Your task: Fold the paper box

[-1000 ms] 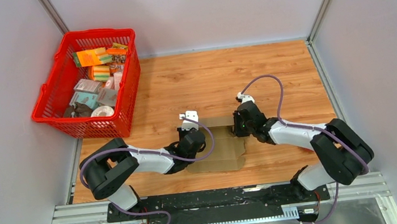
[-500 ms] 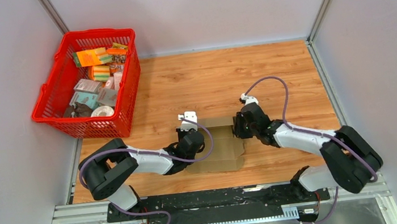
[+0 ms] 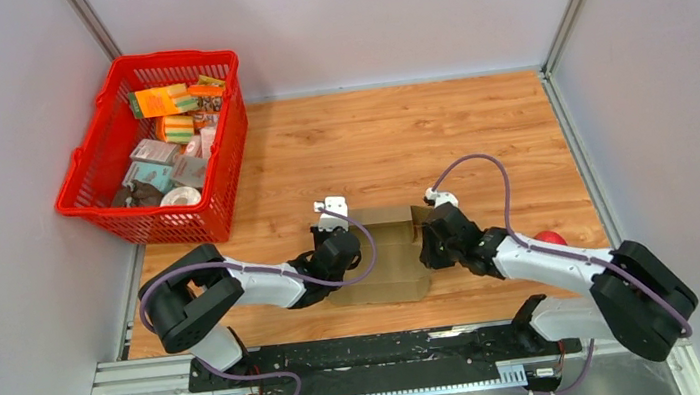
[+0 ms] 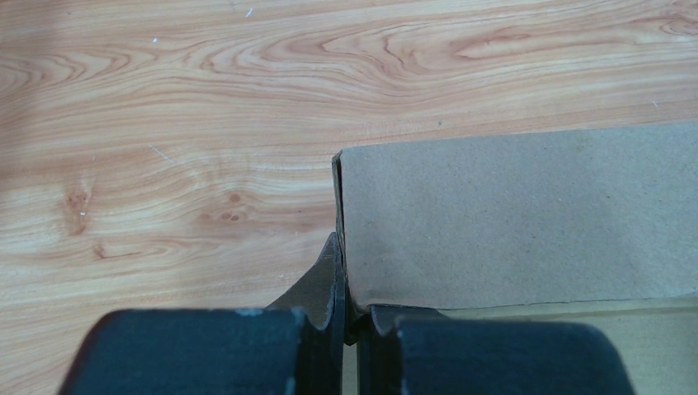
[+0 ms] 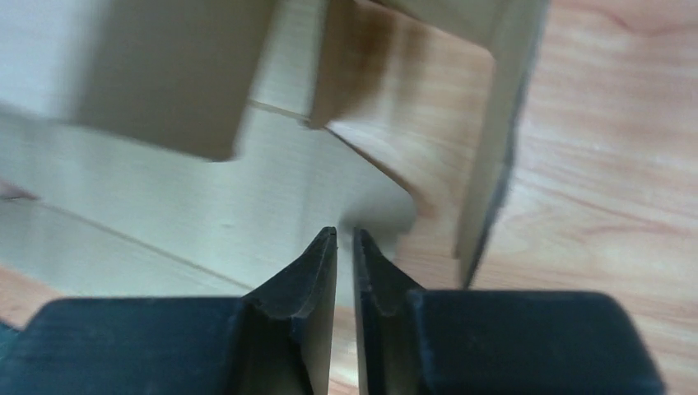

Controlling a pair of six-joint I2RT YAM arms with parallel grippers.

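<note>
Wall-raising is in hand: the paper box [image 3: 392, 258] lies near-centre, its left wall clamped by the left gripper [image 4: 347, 296]. The right gripper [image 5: 344, 237] — barely parted, empty — should be closed on the right flap.

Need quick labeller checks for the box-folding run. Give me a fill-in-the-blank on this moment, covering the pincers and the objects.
1. The left pincer is shut on a raised panel of the paper box, which is plain brown ____.
2. The right pincer has ____ between its tips, which stand slightly apart.
3. The plastic basket holding packets is coloured ____.

Missing words: cardboard; nothing; red.
</note>
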